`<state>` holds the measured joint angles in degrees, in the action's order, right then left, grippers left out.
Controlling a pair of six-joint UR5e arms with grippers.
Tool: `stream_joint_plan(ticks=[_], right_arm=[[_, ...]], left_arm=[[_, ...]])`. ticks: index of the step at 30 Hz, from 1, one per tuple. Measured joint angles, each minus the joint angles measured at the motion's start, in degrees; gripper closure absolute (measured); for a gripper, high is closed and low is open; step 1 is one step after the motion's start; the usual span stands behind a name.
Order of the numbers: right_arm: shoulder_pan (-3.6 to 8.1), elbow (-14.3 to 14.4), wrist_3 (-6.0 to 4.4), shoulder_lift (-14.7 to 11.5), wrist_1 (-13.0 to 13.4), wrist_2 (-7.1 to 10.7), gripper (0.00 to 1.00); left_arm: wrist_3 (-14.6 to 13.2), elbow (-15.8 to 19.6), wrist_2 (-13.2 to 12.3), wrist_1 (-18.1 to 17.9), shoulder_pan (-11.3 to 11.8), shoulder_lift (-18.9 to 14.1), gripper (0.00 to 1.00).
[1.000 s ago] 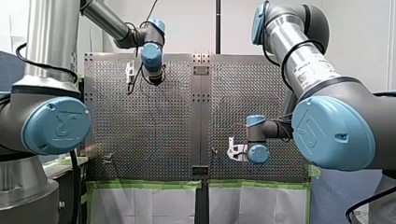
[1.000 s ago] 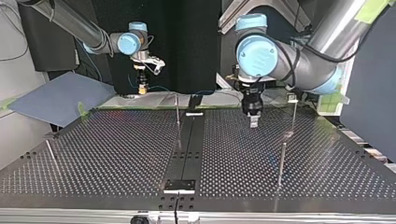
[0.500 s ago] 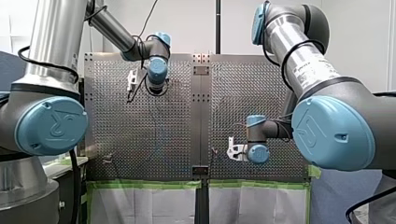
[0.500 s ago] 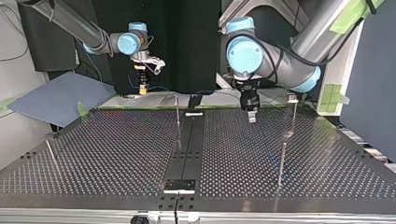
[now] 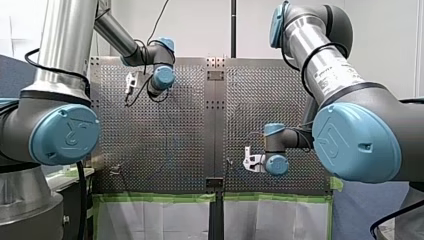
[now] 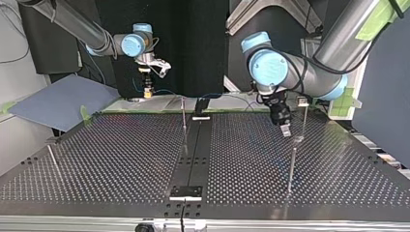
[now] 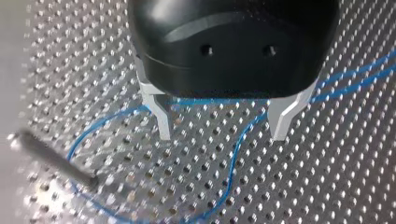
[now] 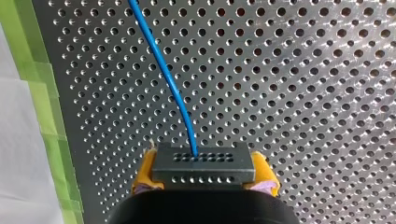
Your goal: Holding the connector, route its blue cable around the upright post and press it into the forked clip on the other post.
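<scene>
In the right wrist view my right gripper point(image 8: 204, 173) has its yellow pads shut on a dark grey connector point(image 8: 203, 163), and the blue cable point(image 8: 169, 81) runs out ahead of it over the perforated plate. At the top view's back left, that gripper point(image 6: 146, 91) hangs above the table's far edge. My left gripper point(image 7: 222, 136) stands open, its metal fingers point(image 7: 161, 122) astride loops of the blue cable point(image 7: 237, 145) lying on the plate. In the top view it point(image 6: 285, 129) hovers beside a thin post with a pale head point(image 6: 303, 102).
More thin upright posts stand on the plate: one near the middle point(image 6: 183, 115), one at the top view's front right point(image 6: 291, 166), one at its left point(image 6: 53, 160). An upright post stands beside my left gripper. Green tape point(image 8: 44, 107) edges the plate.
My left arm has swung toward the top view's right, bringing its open gripper up beside the pale-headed post. My right arm has stayed still with the connector.
</scene>
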<state>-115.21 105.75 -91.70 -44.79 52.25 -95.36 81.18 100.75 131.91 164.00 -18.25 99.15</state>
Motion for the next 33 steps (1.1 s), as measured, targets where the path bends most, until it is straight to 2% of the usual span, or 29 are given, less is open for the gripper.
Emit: stream_joint_plan(ticks=[4, 13, 22, 33], right_arm=[[-0.06, 0.01, 0.01, 0.00, -0.01, -0.01, 1.00], [-0.16, -0.02, 0.02, 0.01, -0.09, 0.01, 1.00], [-0.17, -0.03, 0.00, 0.00, -0.06, 0.01, 1.00], [-0.05, 0.00, -0.06, 0.01, 0.28, 0.23, 1.00]], left_arm=[[-1.86, 0.02, 0.68, -1.86, -0.27, -0.01, 0.00], [-6.18, 0.03, -2.13, -6.20, -1.36, 0.01, 0.00], [-10.19, 0.04, -1.07, -10.19, -0.23, 0.23, 0.00], [-15.84, 0.00, -4.87, -15.84, 0.24, 3.24, 0.00]])
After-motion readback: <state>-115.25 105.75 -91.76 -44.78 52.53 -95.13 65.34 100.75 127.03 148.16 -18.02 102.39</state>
